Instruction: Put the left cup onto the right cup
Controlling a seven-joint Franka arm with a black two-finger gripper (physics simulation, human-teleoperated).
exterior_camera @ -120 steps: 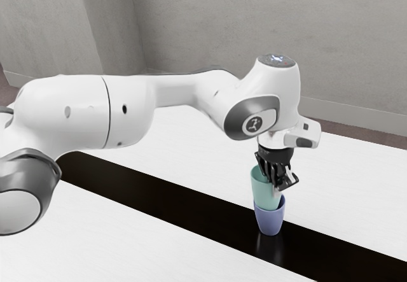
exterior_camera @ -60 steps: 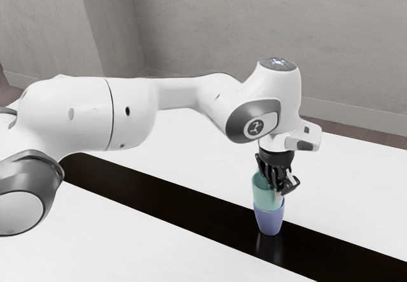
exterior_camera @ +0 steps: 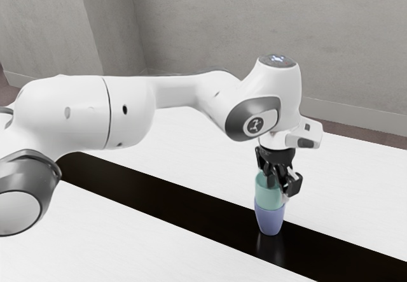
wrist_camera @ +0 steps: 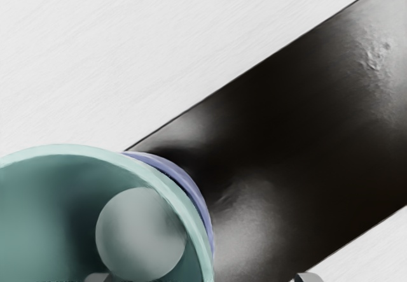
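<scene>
1. Since 1 second ago the teal cup (exterior_camera: pixel 267 191) has gone from leaning to upright and sits lower in the purple cup (exterior_camera: pixel 269 219). The gripper (exterior_camera: pixel 284 188) has straightened above it.
2. Nearest lies the white strip of the tabletop (exterior_camera: pixel 127 244) along its near edge.
3. Behind that strip a black stripe (exterior_camera: pixel 159 196) crosses the tabletop, and both cups stand on it, toward the exterior view's right.
4. The purple cup stands upright on the stripe. The teal cup is nested inside it, with its upper part rising above the purple rim.
5. The gripper hangs at the teal cup's rim with its fingers (exterior_camera: pixel 294 185) spread. 1 finger is inside the cup and 1 is outside its wall. Neither presses the wall, so it holds nothing.
6. From the wrist view, the teal cup (wrist_camera: pixel 57 199) shows its round floor just under the hand, with a sliver of the purple cup (wrist_camera: pixel 194 196) around its rim and the black stripe (wrist_camera: pixel 305 135) beyond.
7. Farther back, the white arm (exterior_camera: pixel 159 104) reaches in from the exterior view's left, over the tabletop's far white part.
8. Farthest stands a grey wall (exterior_camera: pixel 222 21).
</scene>
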